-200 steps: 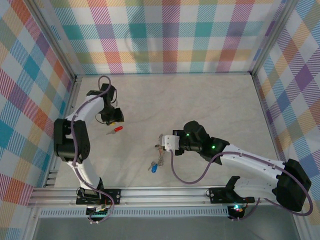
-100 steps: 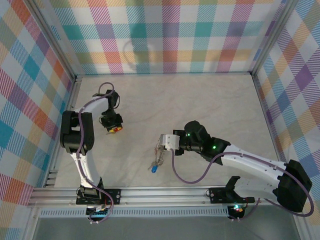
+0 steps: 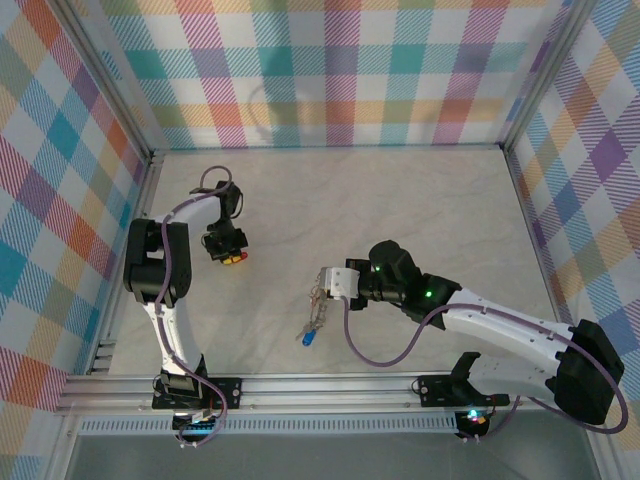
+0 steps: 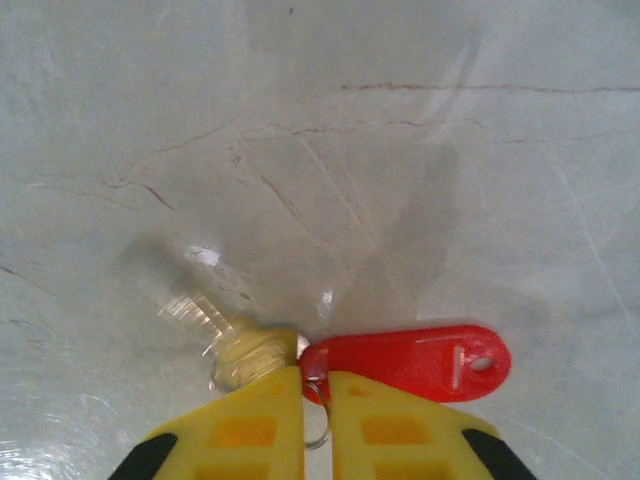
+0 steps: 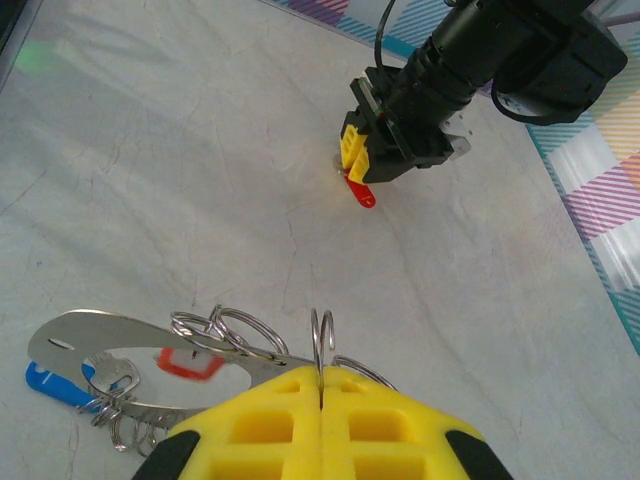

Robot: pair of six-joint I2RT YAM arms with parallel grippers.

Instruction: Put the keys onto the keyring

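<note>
Left wrist view: the red key (image 4: pixel 405 360) rests on the bench (image 4: pixel 400 150), its thin wire loop between the fingers of the closing left tool (image 4: pixel 317 400). A hold there could slip on lifting. Well apart, the right tool (image 5: pixel 320 385) clamps the keyring (image 5: pixel 322 340), which carries a blue key (image 5: pixel 45 383). Nothing stands between them.

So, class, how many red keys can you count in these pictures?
2. One red key lies at the tips of the left end effector; a second red key sits in the bunch held by the right end effector. More may be hidden there.
</note>
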